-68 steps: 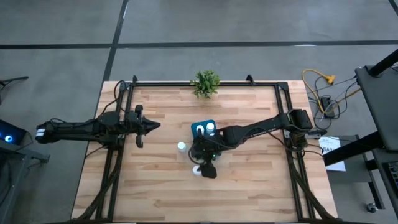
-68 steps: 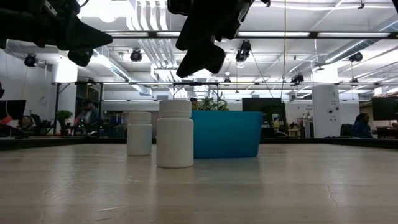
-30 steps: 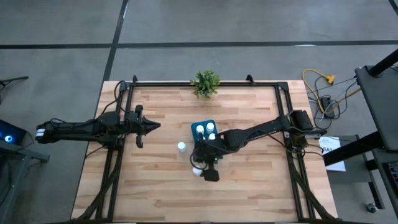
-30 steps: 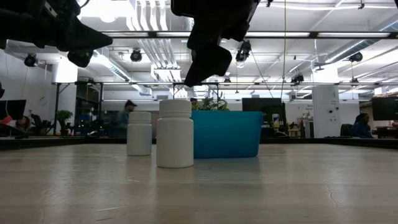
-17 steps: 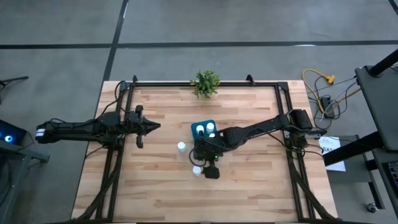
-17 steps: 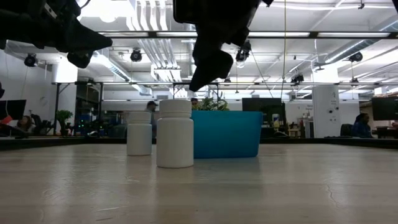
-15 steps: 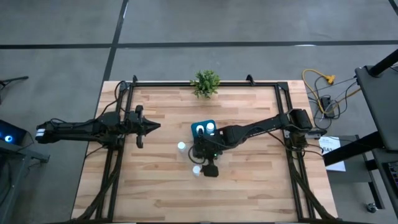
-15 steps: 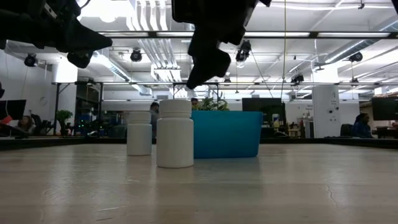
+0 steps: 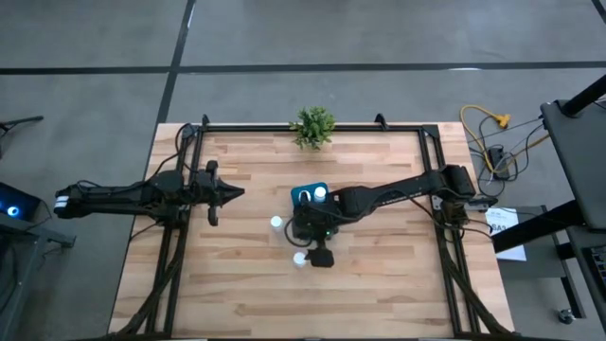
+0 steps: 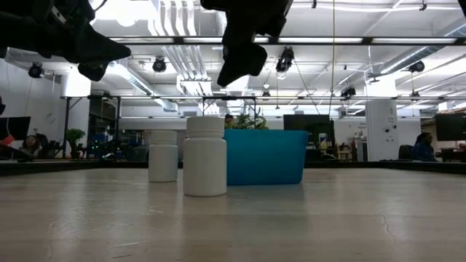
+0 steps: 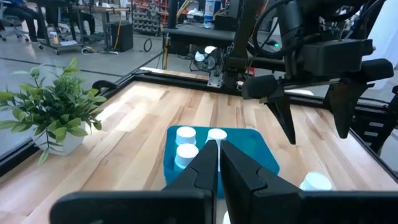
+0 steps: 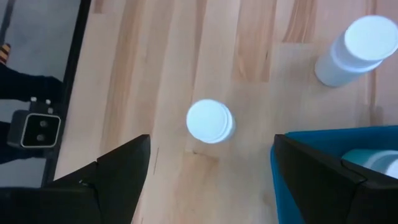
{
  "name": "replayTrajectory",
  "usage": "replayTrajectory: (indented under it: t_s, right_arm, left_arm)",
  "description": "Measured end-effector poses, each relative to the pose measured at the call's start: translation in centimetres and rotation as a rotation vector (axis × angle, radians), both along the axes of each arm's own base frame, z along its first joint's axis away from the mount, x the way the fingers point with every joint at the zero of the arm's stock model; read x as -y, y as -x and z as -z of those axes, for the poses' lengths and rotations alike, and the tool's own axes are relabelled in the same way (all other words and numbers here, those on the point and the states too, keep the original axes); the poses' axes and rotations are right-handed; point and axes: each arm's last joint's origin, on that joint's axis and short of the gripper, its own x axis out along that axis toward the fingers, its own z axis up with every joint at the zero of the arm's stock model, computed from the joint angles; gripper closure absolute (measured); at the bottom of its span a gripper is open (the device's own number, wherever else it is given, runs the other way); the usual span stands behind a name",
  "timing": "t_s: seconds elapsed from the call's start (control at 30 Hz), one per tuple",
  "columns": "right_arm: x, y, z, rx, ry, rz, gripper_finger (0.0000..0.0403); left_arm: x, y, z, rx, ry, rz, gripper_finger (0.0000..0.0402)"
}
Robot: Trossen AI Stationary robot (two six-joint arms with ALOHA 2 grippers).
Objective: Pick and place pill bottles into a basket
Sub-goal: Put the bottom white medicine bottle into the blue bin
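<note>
Two white pill bottles stand upright on the wooden table: one toward the near edge and one left of the basket. The teal basket sits mid-table, with three more white bottles standing inside. My right gripper hovers open, well above the nearer bottle, its fingers pointing steeply down and touching nothing. My left gripper is shut and empty, held above the table's left part, pointing toward the basket.
A small green potted plant stands at the table's far edge. Black frame rails run along the left and right sides. Bare wood lies near the front edge and to the right of the basket.
My right gripper has risen a little above the nearer bottle and drifted slightly toward the basket, staying open. Both bottles on the table stand where they were.
</note>
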Motion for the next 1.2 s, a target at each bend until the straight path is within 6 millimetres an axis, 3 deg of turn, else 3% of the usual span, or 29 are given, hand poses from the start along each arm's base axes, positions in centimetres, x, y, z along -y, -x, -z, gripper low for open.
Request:
replayTrajectory:
  t_s: [0.3, 0.77, 1.2]
  right_arm:
    - [-0.1, -0.2, 0.5, -0.026, 0.004, -0.003, 0.0074]
    - [-0.9, -4.6, 0.4, -0.11, 0.062, -0.119, 0.0074]
    - [-2.5, -4.2, 0.7, -0.191, 0.054, -0.138, 0.0074]
  left_arm:
    - [0.0, 0.0, 0.0, -0.001, 0.0, 0.0, 0.0402]
    - [0.0, 0.0, 0.0, 0.004, 0.026, -0.004, 0.0402]
    - [0.0, 0.1, 0.0, 0.007, 0.026, -0.004, 0.0402]
